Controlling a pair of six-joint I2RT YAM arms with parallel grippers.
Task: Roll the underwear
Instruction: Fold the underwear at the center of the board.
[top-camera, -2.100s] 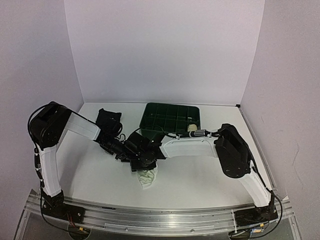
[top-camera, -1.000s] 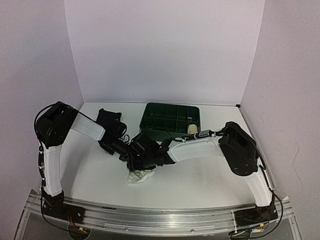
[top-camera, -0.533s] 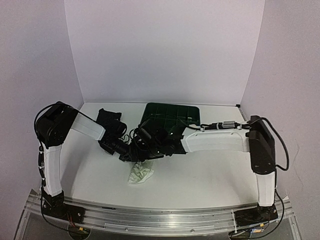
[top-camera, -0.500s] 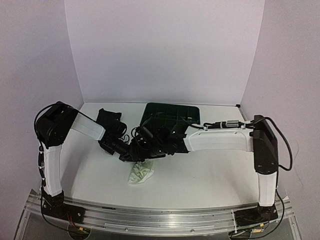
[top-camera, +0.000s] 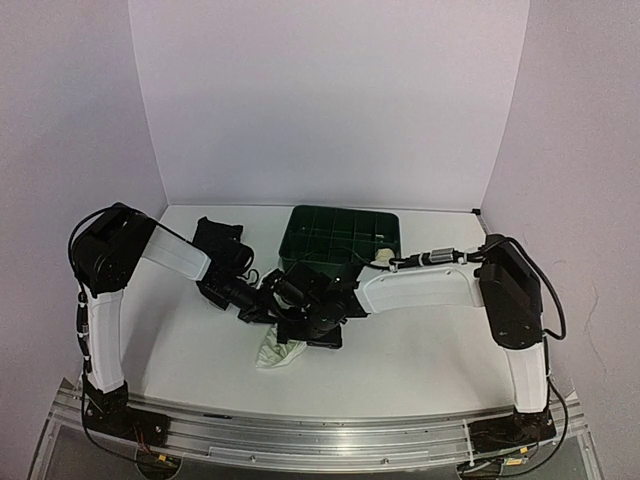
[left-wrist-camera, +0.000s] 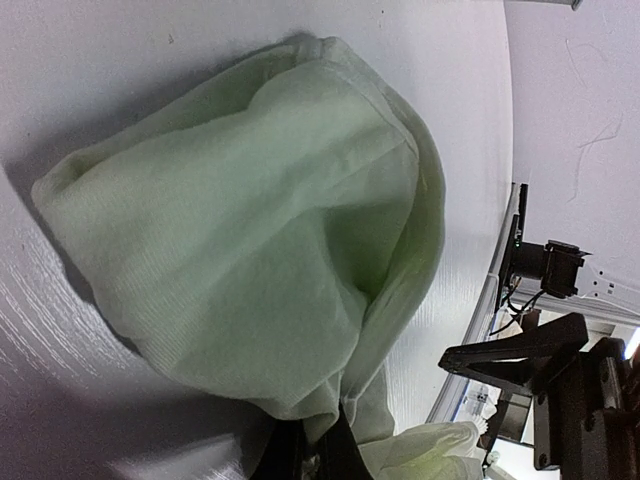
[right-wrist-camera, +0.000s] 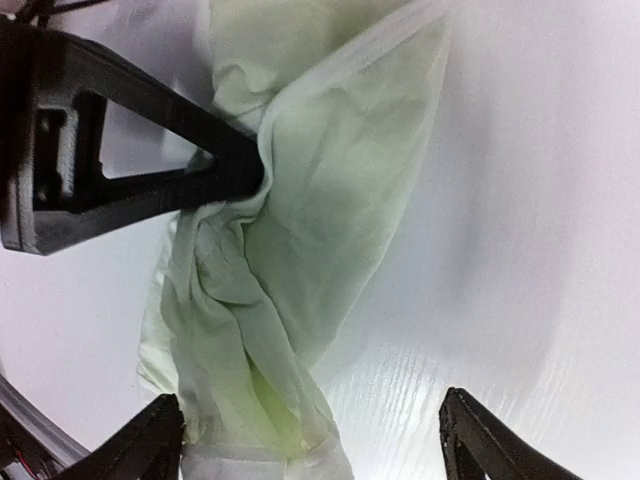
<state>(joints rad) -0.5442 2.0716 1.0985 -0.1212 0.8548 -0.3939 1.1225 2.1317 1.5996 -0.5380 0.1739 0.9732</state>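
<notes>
Two arms, two grippers, one white table (top-camera: 430, 345), one green tray (top-camera: 345, 211), three pieces of underwear.

Underwear, counted: one black, one white, one cream.

Black underwear (top-camera: 213, 238): in a heap on the table at the far left, near the tray but not in it.

White underwear (top-camera: 280, 350): crumpled on the table near the front, in the middle, right under both grippers. Soft folds and a bunched, twisted end in the right wrist view.

Green tray: at the back of the table, split into many little boxes.

Cream underwear (top-camera: 383, 258): a small roll inside the tray, in a box at the near right corner. Only a little bit showing past the right arm.

Left gripper (right-wrist-camera: 245, 178): clenched tight, with a fold of the white underwear squeezed between the two black fingers.

Right gripper (right-wrist-camera: 312, 425): spread wide and holding nothing, one finger on each side of the cloth's bunched end. Touching the cloth or not: cannot tell.
</notes>
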